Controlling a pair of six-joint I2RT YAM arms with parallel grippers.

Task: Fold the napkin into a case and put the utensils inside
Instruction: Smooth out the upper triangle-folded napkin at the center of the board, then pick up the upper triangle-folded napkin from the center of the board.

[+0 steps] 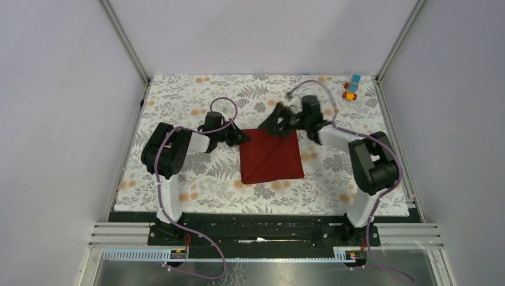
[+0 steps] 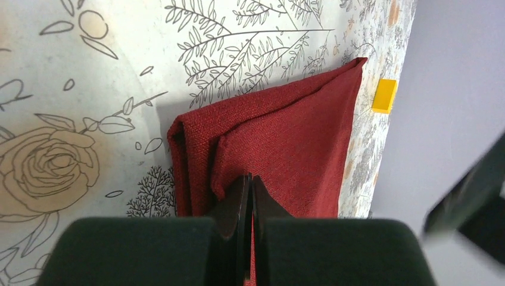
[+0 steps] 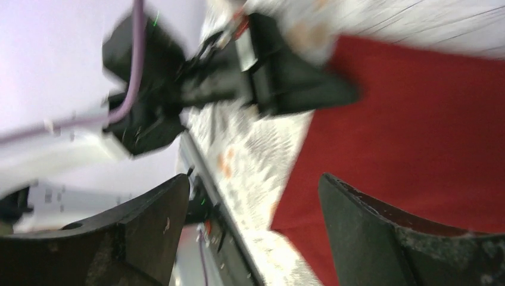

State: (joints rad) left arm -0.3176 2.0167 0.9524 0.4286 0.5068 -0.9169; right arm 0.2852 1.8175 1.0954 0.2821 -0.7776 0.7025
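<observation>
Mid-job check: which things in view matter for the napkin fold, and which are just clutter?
Job:
- napkin
- left claw, shut on the napkin's edge
- right claw, open by its far corner
- fork and knife: not in view

Lying about:
- toy blocks, far right corner
- yellow block, right of the napkin

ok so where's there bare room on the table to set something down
Free: the far-left corner of the table, behind the left gripper; the near strip between the napkin and the front edge. Crowded: the napkin's far edge, where the right gripper also hovers, and the far-right corner with the toy blocks.
</observation>
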